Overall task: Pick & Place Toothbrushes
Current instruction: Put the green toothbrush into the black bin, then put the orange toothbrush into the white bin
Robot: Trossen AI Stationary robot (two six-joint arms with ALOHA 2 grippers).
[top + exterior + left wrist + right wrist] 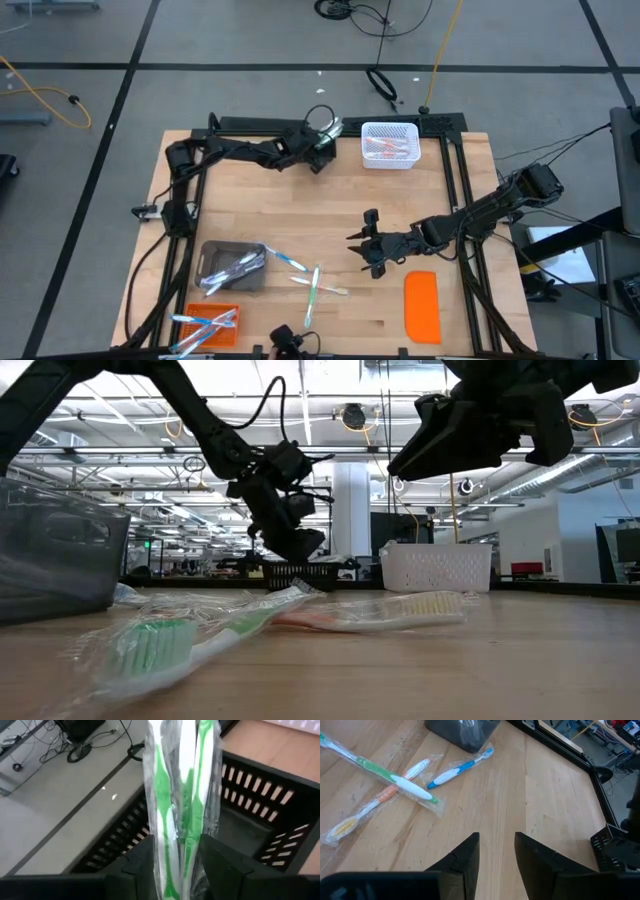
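My left gripper (pixel 175 845) is at the table's far middle, over a black slatted basket (pixel 260 795). Green-and-white toothbrushes in clear wrappers stand between its fingers. My right gripper (pixel 496 840) hovers open above bare wood, right of the table's middle (pixel 362 250), with nothing between its fingers. Three wrapped toothbrushes lie flat on the wood in front of it: a green one (pixel 380 772) crossing over an orange one (pixel 375 802), and a blue one (pixel 457 767). My left gripper has the wrapped toothbrushes (pixel 177 835) between its two fingers, the wrappers touching both. The toothbrushes run along the fingers and stick out past their tips. The fingers slant down from the table's left. The toothbrushes are clear of the table, above the black basket's inside.
A white basket (pixel 388 145) holding toothbrushes stands right of the black one. A grey bin (pixel 230 265) with wrapped toothbrushes sits near left, an orange tray (pixel 205 325) with blue ones at the near edge, and a flat orange lid (pixel 422 305) near right.
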